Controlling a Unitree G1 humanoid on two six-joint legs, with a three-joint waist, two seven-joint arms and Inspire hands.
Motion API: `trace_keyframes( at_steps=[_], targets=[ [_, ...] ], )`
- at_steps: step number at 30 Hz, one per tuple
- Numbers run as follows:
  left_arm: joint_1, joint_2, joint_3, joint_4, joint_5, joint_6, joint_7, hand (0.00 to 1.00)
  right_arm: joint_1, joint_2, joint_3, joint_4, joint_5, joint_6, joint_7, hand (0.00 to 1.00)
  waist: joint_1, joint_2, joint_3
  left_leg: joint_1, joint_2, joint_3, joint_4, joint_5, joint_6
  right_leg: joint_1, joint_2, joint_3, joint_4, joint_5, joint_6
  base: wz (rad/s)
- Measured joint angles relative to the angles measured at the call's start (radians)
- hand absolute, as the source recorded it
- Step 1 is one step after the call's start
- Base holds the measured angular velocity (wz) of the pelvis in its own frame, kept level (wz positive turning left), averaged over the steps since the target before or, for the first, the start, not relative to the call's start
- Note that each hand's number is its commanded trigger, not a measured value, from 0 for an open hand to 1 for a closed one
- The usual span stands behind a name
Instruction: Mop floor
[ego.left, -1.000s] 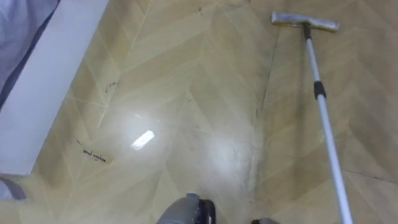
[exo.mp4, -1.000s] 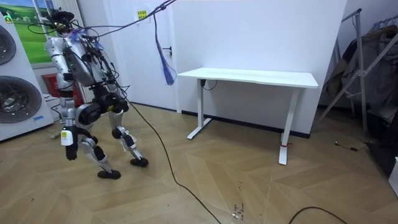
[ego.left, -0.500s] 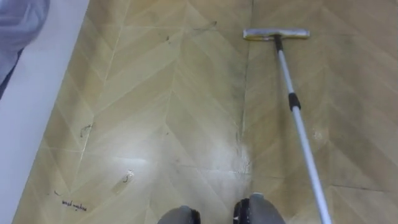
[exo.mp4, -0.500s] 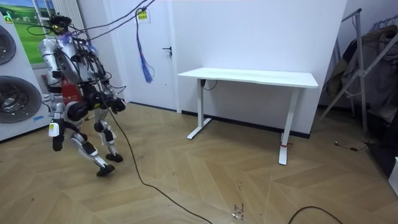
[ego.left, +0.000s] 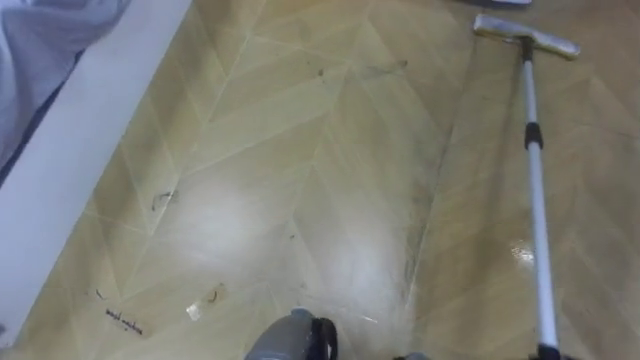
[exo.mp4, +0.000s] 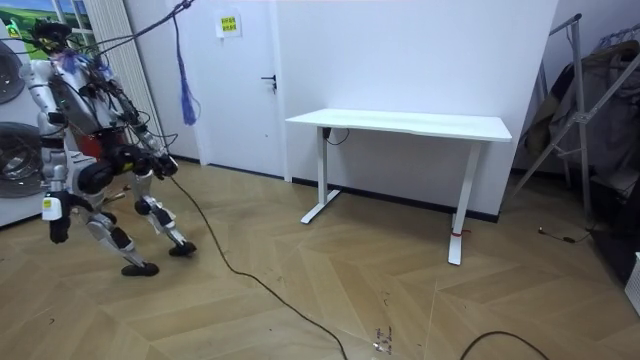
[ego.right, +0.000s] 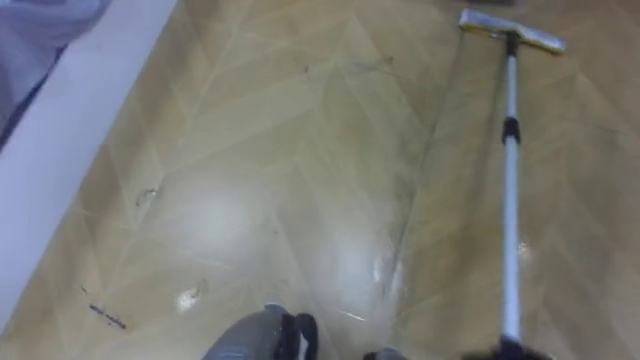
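Wood floor (ego.left: 300, 150), mop (ego.left: 535, 200) at rt, head fwd

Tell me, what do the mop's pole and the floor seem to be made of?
Mop pole: probably metal, silvery and smooth, with a dark collar that may be plastic. Floor: wood or wood-look planks laid in a chevron pattern, glossy, as bright light patches reflect off it.

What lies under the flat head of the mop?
The mop head lies flat on the wooden floor, which shows all round it. The strip of floor directly beneath is covered, so its state cannot be seen.
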Motion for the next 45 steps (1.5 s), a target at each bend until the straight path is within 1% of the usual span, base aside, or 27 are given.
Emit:
trace_keyframes(
  at_steps=[2,3,4,5,6,7,8,9,11,12,13,14,15,17,19,21,22,23,27,30,32,34,36,38,40,43,45],
  targets=[
    [-0.001,0.003,0.004,0.002,0.030,-0.001,0.006,0.00,0.053,0.037,0.001,0.001,0.001,0.000,-0.033,1.00,-0.019,0.006,0.0007,0.006,-0.008,-0.004,-0.013,-0.007,0.003,-0.063,0.002,0.019,0.003,0.004,0.000,-0.11],
    [0.000,0.000,0.000,0.007,0.039,-0.001,0.014,0.00,0.078,0.061,0.000,0.000,0.001,0.000,-0.050,1.00,-0.032,0.016,0.0062,0.014,-0.008,-0.009,-0.020,-0.012,0.003,-0.106,0.010,0.020,-0.031,0.004,0.000,-0.10],
    [0.001,-0.003,-0.001,0.011,0.041,-0.001,0.015,0.00,0.093,0.074,0.000,-0.001,0.002,0.000,-0.055,1.00,-0.044,0.018,0.0052,0.019,-0.009,-0.009,-0.026,-0.014,0.001,-0.128,0.013,0.020,-0.061,0.004,0.000,-0.03],
    [0.002,-0.006,-0.003,0.022,0.048,0.000,0.015,0.00,0.118,0.098,-0.002,-0.005,0.002,0.002,-0.062,1.00,-0.063,0.020,0.0053,0.036,-0.009,-0.008,-0.039,-0.017,-0.003,-0.153,0.017,0.018,-0.147,0.020,-0.007,0.00],
    [0.008,-0.006,-0.004,0.029,0.056,0.000,0.016,0.00,0.145,0.119,-0.007,-0.018,-0.003,0.009,-0.062,1.00,-0.073,0.015,0.0058,0.059,-0.009,-0.005,-0.053,-0.022,-0.011,-0.157,0.017,0.014,-0.265,0.065,-0.021,-0.04],
    [0.018,-0.008,-0.005,0.034,0.058,0.003,0.017,0.00,0.151,0.135,-0.012,-0.019,-0.023,0.018,-0.061,1.00,-0.085,0.011,0.0067,0.082,-0.009,-0.005,-0.060,-0.030,-0.023,-0.149,0.019,0.010,-0.331,0.137,-0.030,-0.08],
    [0.022,-0.011,-0.005,0.039,0.061,0.003,0.017,0.00,0.152,0.140,-0.023,-0.019,-0.036,0.022,-0.061,1.00,-0.086,0.010,0.0058,0.095,-0.008,-0.005,-0.063,-0.034,-0.029,-0.136,0.022,0.008,-0.339,0.163,-0.034,-0.18],
    [0.032,-0.022,-0.003,0.042,0.065,0.008,0.017,0.00,0.142,0.142,-0.048,-0.020,-0.070,0.039,-0.059,1.00,-0.084,0.009,0.0074,0.118,-0.005,-0.012,-0.072,-0.041,-0.042,-0.114,0.031,-0.004,-0.349,0.165,-0.050,-0.23],
    [0.035,-0.029,-0.003,0.046,0.061,0.018,0.014,0.00,0.098,0.136,-0.052,-0.020,-0.092,0.062,-0.061,1.00,-0.078,0.017,0.0040,0.143,0.009,-0.024,-0.074,-0.051,-0.058,-0.085,0.043,-0.018,-0.359,0.161,-0.067,-0.17],
    [0.035,-0.028,-0.003,0.044,0.055,0.021,0.015,0.00,0.060,0.128,-0.051,-0.015,-0.100,0.082,-0.060,1.00,-0.076,0.007,0.0092,0.157,0.011,-0.028,-0.072,-0.059,-0.066,-0.071,0.047,-0.019,-0.350,0.147,-0.079,0.00],
    [0.029,-0.027,-0.003,0.043,0.045,0.024,0.015,0.00,0.012,0.110,-0.049,-0.015,-0.106,0.099,-0.060,1.00,-0.075,0.008,0.0080,0.172,0.014,-0.030,-0.065,-0.066,-0.072,-0.064,0.046,-0.024,-0.333,0.131,-0.087,0.03],
    [0.024,-0.027,-0.003,0.046,0.040,0.025,0.015,0.00,-0.013,0.101,-0.046,-0.016,-0.109,0.104,-0.061,1.00,-0.071,0.003,0.0109,0.177,0.015,-0.030,-0.060,-0.070,-0.076,-0.061,0.046,-0.024,-0.324,0.122,-0.088,0.00],
    [0.014,-0.026,-0.002,0.049,0.024,0.024,0.017,0.00,-0.069,0.082,-0.046,-0.019,-0.123,0.107,-0.062,1.00,-0.060,-0.008,0.0179,0.184,0.022,-0.030,-0.044,-0.076,-0.084,-0.055,0.049,-0.023,-0.311,0.112,-0.096,0.00],
    [0.005,-0.019,-0.002,0.050,0.004,0.022,0.020,0.00,-0.162,0.059,-0.045,-0.020,-0.133,0.092,-0.061,1.00,-0.048,-0.013,0.0216,0.179,0.034,-0.038,0.003,-0.081,-0.094,-0.044,0.061,-0.030,-0.297,0.101,-0.111,0.02],
    [-0.012,-0.005,-0.001,0.050,0.005,0.014,0.022,0.00,-0.258,0.045,-0.044,-0.040,-0.135,0.054,-0.049,1.00,-0.018,-0.027,0.0249,0.171,0.042,-0.053,0.035,-0.076,-0.102,-0.040,0.078,-0.027,-0.287,0.097,-0.123,0.00],
    [-0.013,0.000,0.001,0.052,0.008,0.004,0.023,0.00,-0.317,0.044,-0.047,-0.051,-0.135,0.048,-0.023,1.00,-0.002,-0.046,0.0288,0.178,0.039,-0.059,0.010,-0.075,-0.104,-0.040,0.080,-0.027,-0.292,0.105,-0.119,0.08],
    [-0.013,0.000,0.002,0.053,0.005,0.002,0.023,0.00,-0.338,0.046,-0.058,-0.038,-0.117,0.055,-0.004,1.00,0.006,-0.057,0.0301,0.193,0.039,-0.060,-0.023,-0.071,-0.112,-0.031,0.083,-0.029,-0.314,0.117,-0.120,0.14],
    [-0.013,0.000,0.001,0.055,0.004,0.002,0.023,0.00,-0.340,0.049,-0.059,-0.027,-0.105,0.054,0.004,1.00,0.008,-0.060,0.0303,0.204,0.039,-0.062,-0.043,-0.068,-0.116,-0.021,0.085,-0.033,-0.332,0.125,-0.121,0.09],
    [-0.007,0.000,0.001,0.082,-0.006,0.015,0.021,0.00,-0.297,0.052,-0.056,-0.030,-0.099,0.042,0.050,1.00,0.002,-0.059,0.0300,0.283,0.043,-0.066,-0.131,-0.041,-0.116,0.068,0.090,-0.047,-0.430,0.163,-0.119,-0.03],
    [-0.015,0.000,0.008,0.083,-0.005,0.008,0.019,0.00,-0.207,0.078,-0.048,-0.026,-0.090,0.023,0.052,1.00,0.001,-0.056,0.0284,0.378,0.045,-0.066,-0.211,-0.025,-0.113,0.166,0.091,-0.049,-0.497,0.178,-0.110,0.01],
    [-0.007,-0.002,0.038,0.090,-0.004,-0.002,0.018,0.00,-0.135,0.093,-0.045,-0.019,-0.067,0.002,0.063,1.00,0.000,-0.051,0.0225,0.459,0.047,-0.064,-0.287,-0.007,-0.112,0.247,0.097,-0.055,-0.569,0.197,-0.107,-0.02],
    [0.000,-0.002,0.075,0.112,-0.002,-0.009,0.019,0.00,-0.055,0.109,-0.045,-0.019,-0.069,-0.012,0.072,1.00,-0.010,-0.050,0.0103,0.554,0.044,-0.059,-0.393,0.030,-0.109,0.334,0.098,-0.064,-0.647,0.217,-0.102,0.06],
    [0.028,0.001,0.124,0.133,0.001,-0.009,0.021,0.00,0.046,0.116,-0.045,-0.019,-0.081,-0.018,0.079,1.00,-0.026,-0.049,-0.0095,0.674,0.039,-0.060,-0.528,0.072,-0.110,0.437,0.105,-0.067,-0.735,0.233,-0.097,0.03],
    [0.052,0.000,0.162,0.129,0.013,-0.005,0.024,0.00,0.107,0.116,-0.048,-0.023,-0.131,-0.017,0.072,1.00,-0.037,-0.051,-0.0161,0.745,0.038,-0.055,-0.591,0.086,-0.112,0.485,0.112,-0.063,-0.758,0.231,-0.095,-0.07],
    [0.081,-0.002,0.200,0.118,0.032,0.001,0.040,0.00,0.163,0.119,-0.066,-0.061,-0.210,-0.013,0.061,1.00,-0.060,-0.058,-0.0160,0.791,0.029,-0.055,-0.612,0.091,-0.114,0.512,0.114,-0.061,-0.756,0.215,-0.094,-0.07],
    [0.085,-0.002,0.226,0.119,0.077,0.002,0.041,0.00,0.182,0.130,-0.083,-0.061,-0.287,-0.011,0.061,1.00,-0.078,-0.076,-0.0059,0.840,0.035,-0.039,-0.634,0.095,-0.121,0.556,0.124,-0.057,-0.778,0.213,-0.095,-0.15],
    [0.084,-0.002,0.237,0.119,0.102,0.006,0.040,0.00,0.188,0.146,-0.089,-0.062,-0.323,-0.005,0.064,1.00,-0.085,-0.085,-0.0031,0.866,0.039,-0.034,-0.646,0.096,-0.121,0.581,0.131,-0.054,-0.795,0.212,-0.096,-0.07]
  ],
)
